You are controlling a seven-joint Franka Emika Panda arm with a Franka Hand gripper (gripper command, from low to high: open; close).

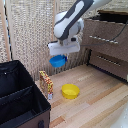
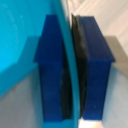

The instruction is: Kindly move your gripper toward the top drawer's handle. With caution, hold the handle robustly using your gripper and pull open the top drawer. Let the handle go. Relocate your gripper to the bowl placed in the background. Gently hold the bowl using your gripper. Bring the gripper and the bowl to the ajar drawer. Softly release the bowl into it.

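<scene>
The blue bowl (image 1: 58, 61) hangs in the air above the wooden floor, held under my white gripper (image 1: 62, 53). In the wrist view both dark blue fingers (image 2: 52, 70) press on the bowl's thin rim (image 2: 69, 65), one on each side, and the bowl's cyan inside (image 2: 20, 40) fills one side of the picture. The top drawer (image 1: 105, 36) of the dark brown dresser stands pulled out at the exterior view's right, and its silver handle (image 1: 102, 39) runs across its front. The bowl is to the exterior view's left of the drawer and slightly lower than its front.
A yellow bowl (image 1: 70, 91) lies on the wooden floor (image 1: 100, 100) below the gripper. A patterned carton (image 1: 46, 83) stands beside a black fabric box (image 1: 20, 95) at the exterior view's left. A lower drawer (image 1: 110, 62) sits under the open one. A wicker screen (image 1: 30, 35) closes the back.
</scene>
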